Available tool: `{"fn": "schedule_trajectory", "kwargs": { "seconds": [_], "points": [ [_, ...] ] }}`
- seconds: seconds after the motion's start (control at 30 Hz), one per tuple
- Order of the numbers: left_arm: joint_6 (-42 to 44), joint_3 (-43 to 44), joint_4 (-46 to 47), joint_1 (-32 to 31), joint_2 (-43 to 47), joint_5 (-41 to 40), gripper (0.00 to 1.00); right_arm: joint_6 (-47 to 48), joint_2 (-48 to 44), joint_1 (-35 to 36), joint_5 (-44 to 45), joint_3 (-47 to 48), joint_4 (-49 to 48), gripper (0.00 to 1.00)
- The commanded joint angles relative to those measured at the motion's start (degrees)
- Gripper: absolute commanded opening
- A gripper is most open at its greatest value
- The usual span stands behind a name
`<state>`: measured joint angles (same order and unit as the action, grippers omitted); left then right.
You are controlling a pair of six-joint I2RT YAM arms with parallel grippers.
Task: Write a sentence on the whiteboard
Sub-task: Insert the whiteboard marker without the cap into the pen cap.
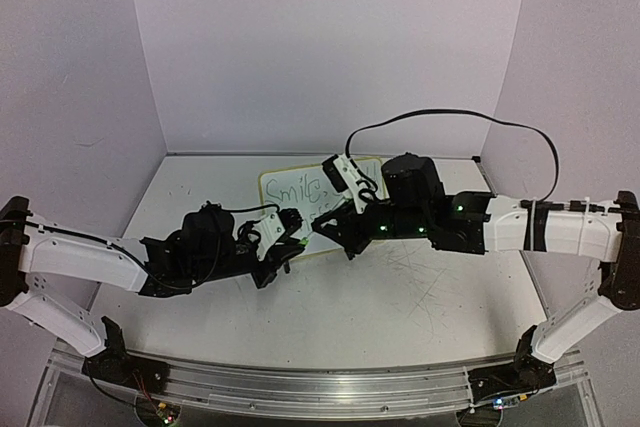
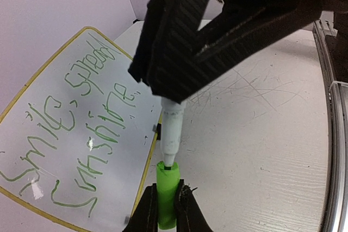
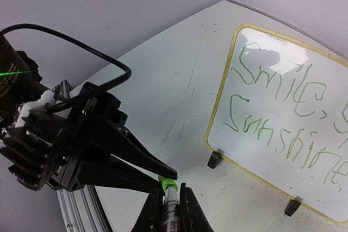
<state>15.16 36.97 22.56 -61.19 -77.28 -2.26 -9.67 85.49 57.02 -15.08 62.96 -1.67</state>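
Recapping, sentence [image 2: 81, 129] looks done: my L claw [image 2: 167, 210] pinches cap [image 2: 166, 180], R claw [image 3: 171, 213] pinches marker [image 2: 174, 131], tip just beyond L claw; nxt push straight in.

Lit evenly and brightly from overhead, with a faint lilac cast on the plain pale enclosure walls [image 1: 330, 47]. Shows only soft, short shadows under the arms on the scratched white table surface [image 1: 440, 287]. Carries small glare patches on the glossy small white board with pale yellow frame [image 2: 65, 107]. Renders the thin light green handwritten words [image 3: 283, 110] sharp in both wrist views. Blooms slightly at the small green indicator lights [image 1: 385, 228]. Looks softer and grainier from above; bows the ribbed aluminium rail [image 1: 300, 387] along the lower edge.
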Motion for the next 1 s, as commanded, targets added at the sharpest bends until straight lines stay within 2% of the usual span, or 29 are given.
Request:
{"fn": "schedule_trajectory", "kwargs": {
  "seconds": [0.0,0.2,0.57,0.83,0.97],
  "points": [
    [0.3,0.4,3.5,-0.2,1.7,-0.4,0.0,-1.1,-2.3,0.3,-1.4,-1.8,-0.8,0.0],
    [0.2,0.6,3.5,-0.3,1.8,-0.1,0.0,-1.1,-2.2,0.3,-1.5,-1.6,-1.0,0.0],
    [-3.0,4.7,3.4,-0.8,2.6,1.5,0.0,-1.5,4.5,0.3,-4.1,1.2,-1.4,0.0],
    [-5.2,8.7,3.2,-1.4,3.1,-0.2,0.0,0.1,12.2,0.4,-12.7,5.8,3.3,0.0],
    [-3.7,9.8,3.6,-3.4,3.3,-4.4,0.0,-4.6,13.1,0.2,-11.2,5.9,2.3,0.0]
  ]
}}
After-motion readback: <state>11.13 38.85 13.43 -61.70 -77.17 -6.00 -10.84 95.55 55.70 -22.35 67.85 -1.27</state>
